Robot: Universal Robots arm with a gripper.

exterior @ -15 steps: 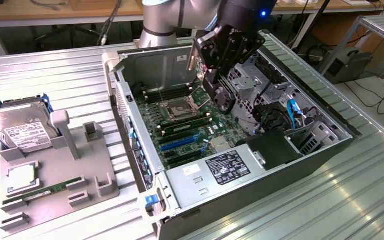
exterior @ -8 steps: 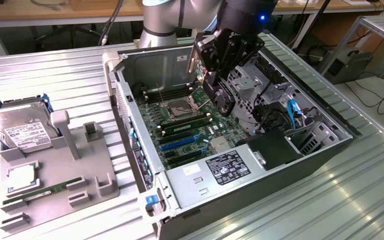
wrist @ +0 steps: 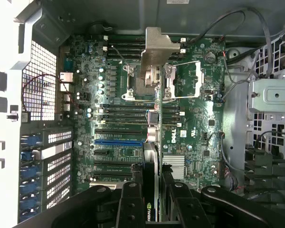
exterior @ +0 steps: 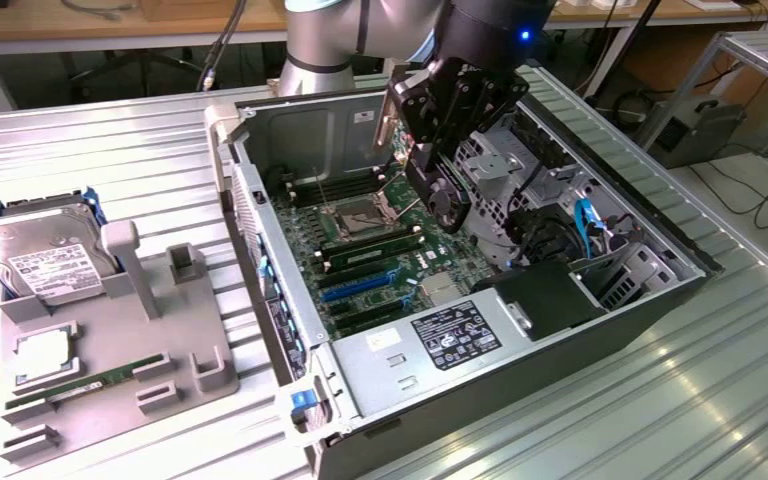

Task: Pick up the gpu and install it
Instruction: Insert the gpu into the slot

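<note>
While the pincer [exterior: 427, 158] pinches the gpu [exterior: 446, 207] between its fingers, the card hangs inside the open computer case [exterior: 651, 262], over the motherboard [exterior: 404, 255]. Seen from the wrist view, its silver bracket [wrist: 160, 46] lies over the processor socket [wrist: 180, 80]. A hard drive [exterior: 40, 262] stands in the grey tray [exterior: 204, 345] on the counter [exterior: 104, 150].

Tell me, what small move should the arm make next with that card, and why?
Probably bring the gpu across and line it up above the blue slot: the fingers clamp it edge-on above the board by the processor socket, not over that slot.
</note>
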